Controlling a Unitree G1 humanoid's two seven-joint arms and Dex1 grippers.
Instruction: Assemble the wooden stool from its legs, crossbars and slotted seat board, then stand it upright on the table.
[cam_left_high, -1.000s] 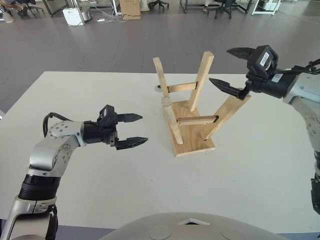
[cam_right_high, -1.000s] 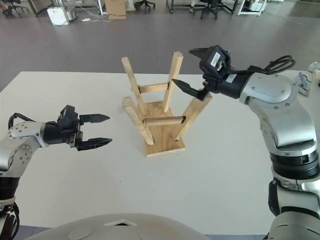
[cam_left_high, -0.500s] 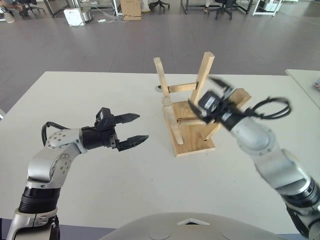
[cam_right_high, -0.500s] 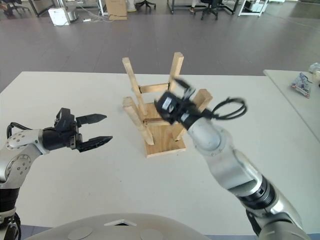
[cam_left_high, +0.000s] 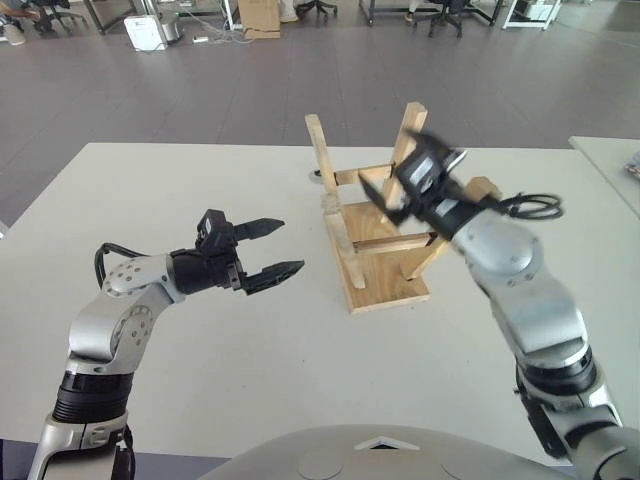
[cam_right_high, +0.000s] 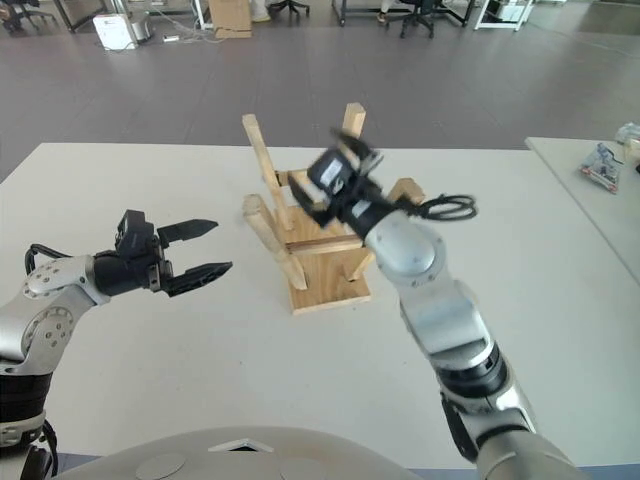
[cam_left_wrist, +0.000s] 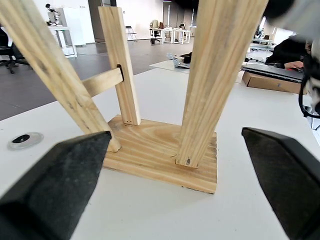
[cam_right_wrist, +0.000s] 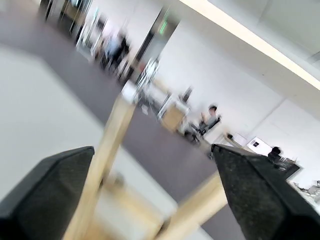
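The wooden stool stands upside down near the table's middle. Its seat board (cam_left_high: 385, 285) lies flat and the legs (cam_left_high: 321, 150) point up, joined by crossbars (cam_left_high: 392, 242). My right gripper (cam_left_high: 397, 186) hovers open by the top of the far legs, blurred; in the right wrist view its fingers (cam_right_wrist: 47, 192) frame two pale legs (cam_right_wrist: 109, 160) with nothing between them. To the stool's left, low over the table, my left gripper (cam_left_high: 275, 247) is open and points at it. The left wrist view has the seat board (cam_left_wrist: 160, 162) just ahead of the wide-apart fingers (cam_left_wrist: 55, 190).
A small round cable grommet (cam_left_high: 317, 177) sits in the white table behind the stool. A second table (cam_right_high: 590, 190) with small items stands off to the right. Open tabletop lies in front of the stool and to either side.
My right gripper has shifted a little to the left, still up by the far legs' tops. The left gripper has edged right. The stool has not moved.
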